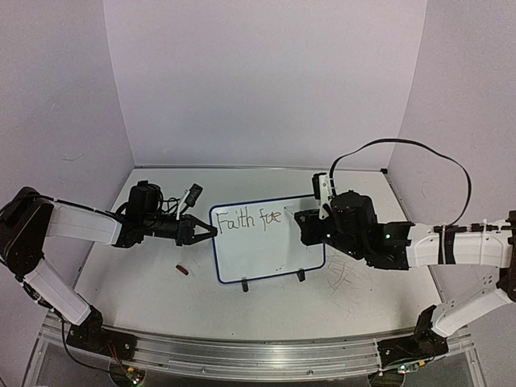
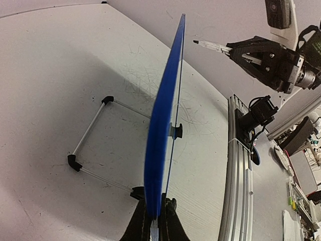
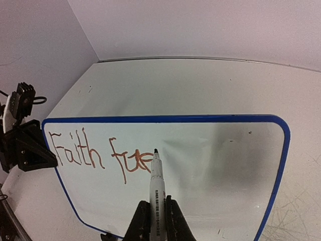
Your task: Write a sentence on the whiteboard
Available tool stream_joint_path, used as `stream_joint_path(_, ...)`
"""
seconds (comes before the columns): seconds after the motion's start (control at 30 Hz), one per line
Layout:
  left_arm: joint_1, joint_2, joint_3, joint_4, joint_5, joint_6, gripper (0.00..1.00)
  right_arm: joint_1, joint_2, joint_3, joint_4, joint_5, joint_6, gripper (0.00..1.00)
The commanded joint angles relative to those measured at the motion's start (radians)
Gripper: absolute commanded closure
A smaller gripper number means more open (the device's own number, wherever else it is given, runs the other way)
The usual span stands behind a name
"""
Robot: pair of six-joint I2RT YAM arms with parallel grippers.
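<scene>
On the table: board stands upright on two black feet, near the middle, between my two arms.
Left gripper: clenched on the left edge of board; the blue rim goes up from between my fingers, seen edge-on.
Right gripper: clenched on marker, which points away from me toward the board face.
Words: "Faith fue" in one line, on the upper left part of board, in reddish-brown strokes.
Marker tip: at the end of the last "e", just beside the stroke; I cannot tell if it touches the face.
Board to left fingers: touching, gripped at the edge just beside the "F".
Board to right fingers: apart; only the marker reaches to the face.
Stand: thin wire frame with black corners lies on the table behind board.
Table surface: white, with grey scuffs near the right foot.
</scene>
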Motion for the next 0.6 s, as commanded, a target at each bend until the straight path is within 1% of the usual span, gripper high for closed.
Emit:
stream_joint_path(0.0, -0.014, 0.015, 0.032, -0.041, -0.018, 0.032, 1.0, -0.014, 0.034, 0.045, 0.045, 0.003, -0.031, 1.0)
stream_joint_path(0.2, -0.015, 0.018, 0.035, -0.042, -0.019, 0.035, 1.0, -0.017, 0.062, 0.08, 0.05, 0.007, -0.056, 1.0)
stream_joint_path(0.57, -0.015, 0.017, 0.032, -0.044, -0.023, 0.04, 1.0, -0.02, 0.087, 0.092, 0.038, 0.033, -0.053, 1.0)
